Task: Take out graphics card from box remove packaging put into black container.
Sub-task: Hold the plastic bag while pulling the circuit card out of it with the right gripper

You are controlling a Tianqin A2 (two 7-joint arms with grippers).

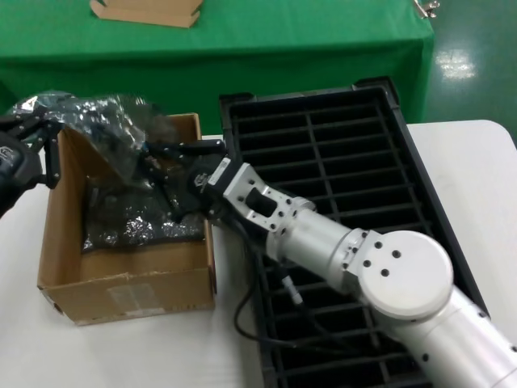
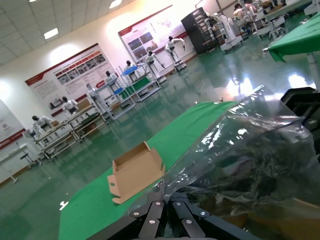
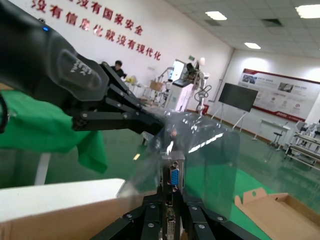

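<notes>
The brown box [image 1: 121,283] stands on the white table, left of the black container [image 1: 339,153]. My left gripper [image 1: 47,133] is over the box's far left corner, shut on an edge of the crinkly packaging [image 1: 109,121], which it holds up; the left wrist view shows its fingers [image 2: 169,200] pinching the packaging [image 2: 250,150]. My right gripper [image 1: 152,158] reaches over the box from the right. In the right wrist view it [image 3: 172,202] is shut on the bracket end of the graphics card [image 3: 174,177], whose blue port shows inside the mouth of the packaging [image 3: 210,155]. The left gripper [image 3: 125,120] also shows there.
More dark bagged items [image 1: 137,226] lie in the box. A flat cardboard tray piece [image 1: 145,10] sits on the green table [image 1: 323,40] behind; it also shows in the left wrist view [image 2: 137,170]. The right arm's cable [image 1: 250,299] hangs over the container's near slots.
</notes>
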